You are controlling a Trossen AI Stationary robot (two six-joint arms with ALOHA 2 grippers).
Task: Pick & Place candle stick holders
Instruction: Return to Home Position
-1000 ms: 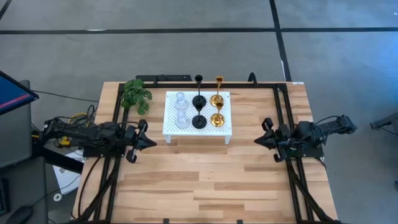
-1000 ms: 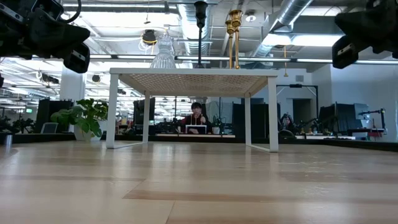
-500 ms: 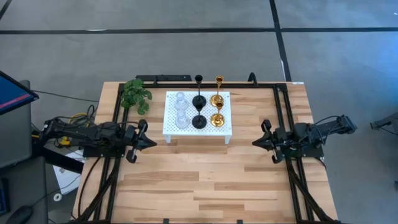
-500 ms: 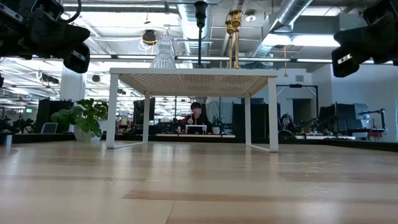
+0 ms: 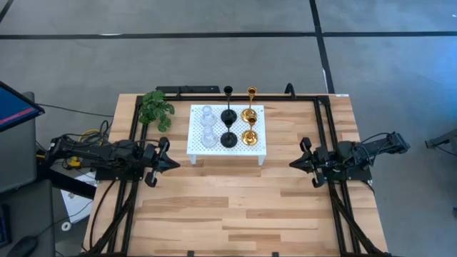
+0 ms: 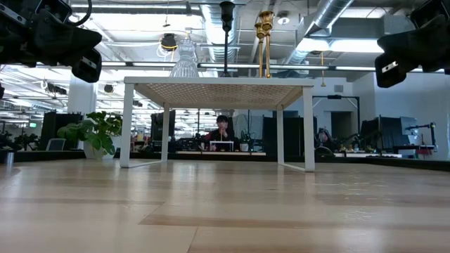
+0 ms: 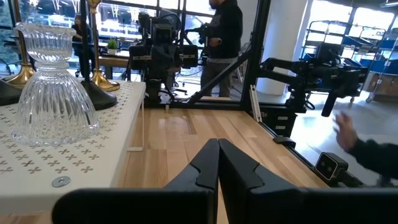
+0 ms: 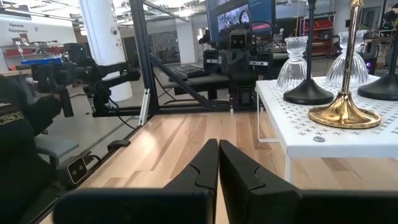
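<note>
Two clear glass [image 5: 208, 125], two black [image 5: 228, 138] and two gold [image 5: 248, 137] candle stick holders stand on their round bases on the white perforated platform [image 5: 259, 146], at the table's far middle. My left gripper [image 5: 173, 163] hangs shut above the table's left side and points toward the platform. The near glass holder [image 7: 55, 93] shows beside it in the left wrist view. My right gripper [image 5: 293, 163] hangs shut above the right side and faces the platform. A gold holder [image 8: 344, 112] and a black base [image 8: 308, 93] show in its wrist view. Neither gripper holds anything.
A green leafy plant [image 5: 156, 108] stands at the far left, beside the platform. Black frame rails [image 5: 323, 128] run along the table's left, right and far edges. Bare wood [image 5: 235, 207] fills the near half. In the room beyond are a seated person [image 6: 222, 130] and a hand [image 7: 346, 130].
My right gripper has tipped its fingers down a little, to about level, and stays shut. Nothing on the platform has moved.
</note>
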